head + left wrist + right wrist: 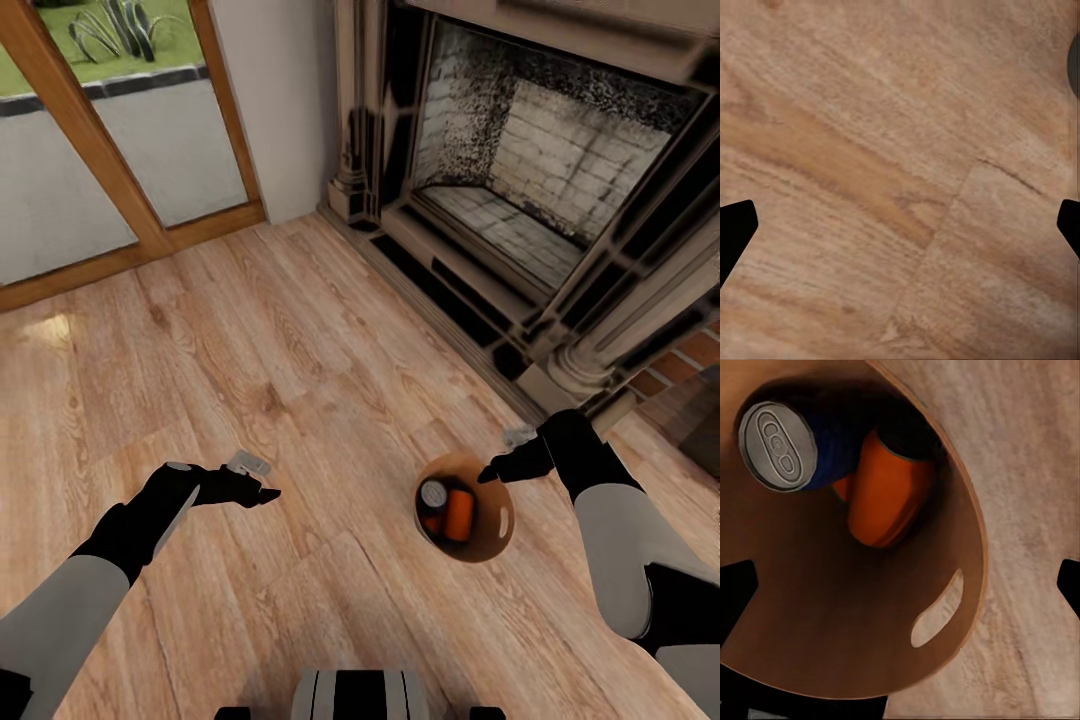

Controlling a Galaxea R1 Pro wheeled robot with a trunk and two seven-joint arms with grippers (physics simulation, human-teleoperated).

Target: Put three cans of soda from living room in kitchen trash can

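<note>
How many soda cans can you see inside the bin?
2, maybe more. A dark blue can with its silvery top showing leans against the trash can wall, and an orange can lies beside it, touching it. Another orange sliver beneath them could be a third.

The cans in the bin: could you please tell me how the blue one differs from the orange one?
The blue can is dark blue and shows its silvery top with the pull tab; the orange can is orange-red and shows its side, its top hidden. The blue can lies against the bin's wall, with the orange can beside it, nearer the middle. Both are small drink cans, tilted inside the bin and touching.
</note>
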